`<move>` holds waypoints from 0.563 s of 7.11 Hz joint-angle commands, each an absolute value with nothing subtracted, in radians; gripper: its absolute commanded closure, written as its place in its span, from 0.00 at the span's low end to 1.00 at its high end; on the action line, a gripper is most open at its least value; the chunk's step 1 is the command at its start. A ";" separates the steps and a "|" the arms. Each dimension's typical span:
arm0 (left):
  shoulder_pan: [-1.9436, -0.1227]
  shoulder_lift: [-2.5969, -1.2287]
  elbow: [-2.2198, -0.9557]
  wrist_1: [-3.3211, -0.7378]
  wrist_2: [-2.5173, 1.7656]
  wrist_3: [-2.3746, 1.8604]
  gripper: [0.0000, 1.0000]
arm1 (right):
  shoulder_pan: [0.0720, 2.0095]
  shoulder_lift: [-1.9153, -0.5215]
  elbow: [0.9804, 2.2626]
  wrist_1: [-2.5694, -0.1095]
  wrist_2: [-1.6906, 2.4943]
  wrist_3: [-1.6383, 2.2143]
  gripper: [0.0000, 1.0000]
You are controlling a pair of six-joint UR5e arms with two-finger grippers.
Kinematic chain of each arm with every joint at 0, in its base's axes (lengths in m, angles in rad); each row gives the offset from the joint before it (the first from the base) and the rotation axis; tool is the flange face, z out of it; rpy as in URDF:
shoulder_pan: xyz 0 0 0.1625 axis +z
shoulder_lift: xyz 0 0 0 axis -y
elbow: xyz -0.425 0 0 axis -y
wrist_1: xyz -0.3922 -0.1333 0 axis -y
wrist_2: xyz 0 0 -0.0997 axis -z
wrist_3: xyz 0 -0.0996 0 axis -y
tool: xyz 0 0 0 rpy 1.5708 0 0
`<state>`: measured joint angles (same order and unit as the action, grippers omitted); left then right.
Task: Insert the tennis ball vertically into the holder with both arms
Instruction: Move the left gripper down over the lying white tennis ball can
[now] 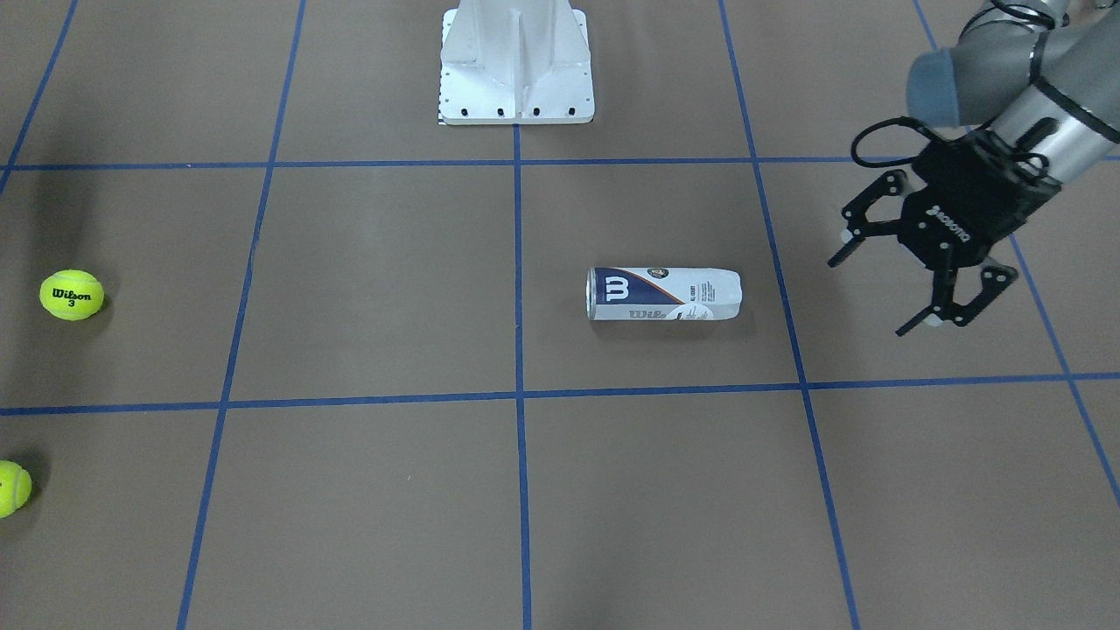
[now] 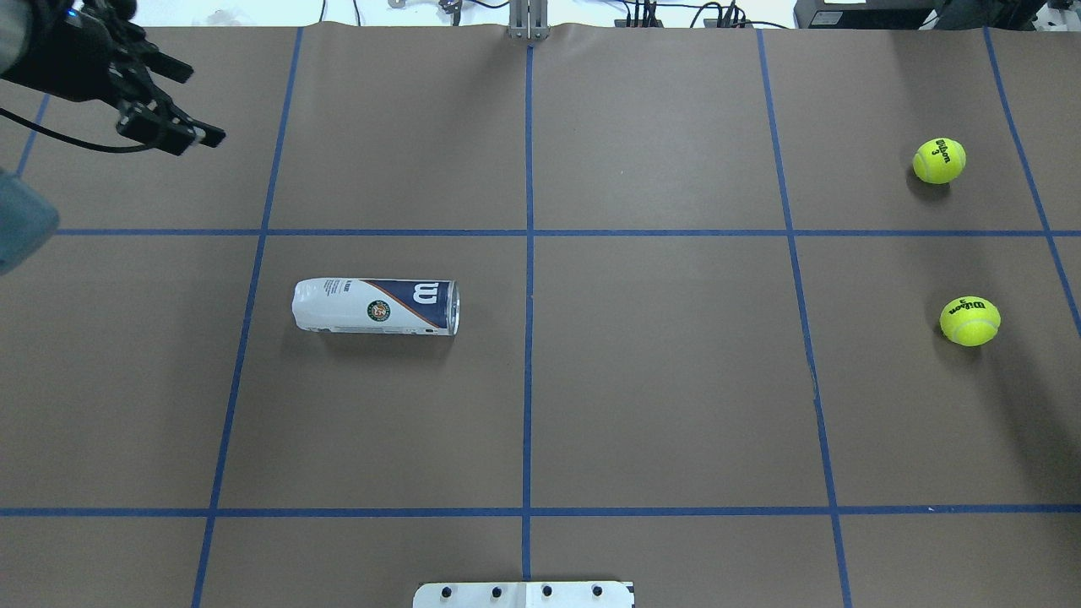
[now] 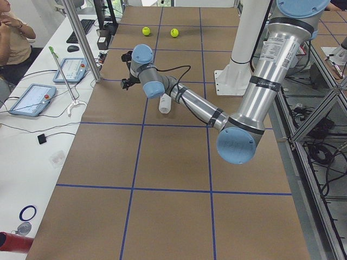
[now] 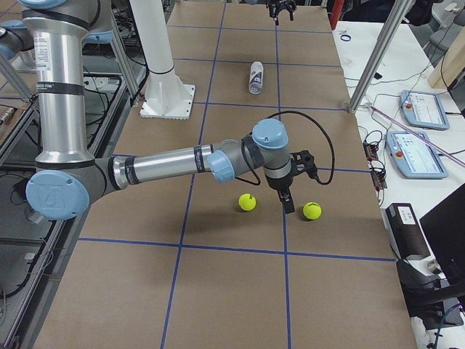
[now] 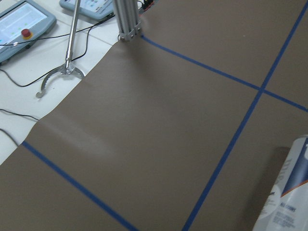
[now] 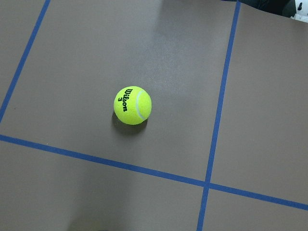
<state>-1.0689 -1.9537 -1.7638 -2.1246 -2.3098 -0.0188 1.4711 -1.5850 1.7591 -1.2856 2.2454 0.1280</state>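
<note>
left pincer [image 1: 871, 296], spread wide, hovers near the table's [image 1: 394, 280] far edge, well apart from the lying holder [image 1: 663, 294].

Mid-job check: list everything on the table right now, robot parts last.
table: one, brown with blue tape grid.
can: one, clear with white-navy label, on its side, left of centre.
far tennis ball: one, yellow-green, right side.
near tennis ball: one, yellow-green, right side.
pedestal: one, white, robot's edge.
left end effector: one, black, open, raised, apart from can.
right end effector: one, black, by the balls; open.
</note>
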 commanded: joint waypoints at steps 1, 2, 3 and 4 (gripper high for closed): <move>-0.958 -2.031 -1.759 -2.035 -2.307 -0.017 0.01 | 1.471 -1.595 1.735 -1.243 2.255 0.129 0.01; -0.907 -2.064 -1.759 -1.960 -2.306 0.036 0.01 | 1.471 -1.595 1.736 -1.241 2.261 0.129 0.01; -0.873 -2.081 -1.759 -1.925 -2.281 0.126 0.02 | 1.471 -1.601 1.735 -1.241 2.273 0.129 0.01; -0.820 -2.100 -1.759 -1.907 -2.213 0.146 0.02 | 1.471 -1.605 1.736 -1.239 2.286 0.129 0.01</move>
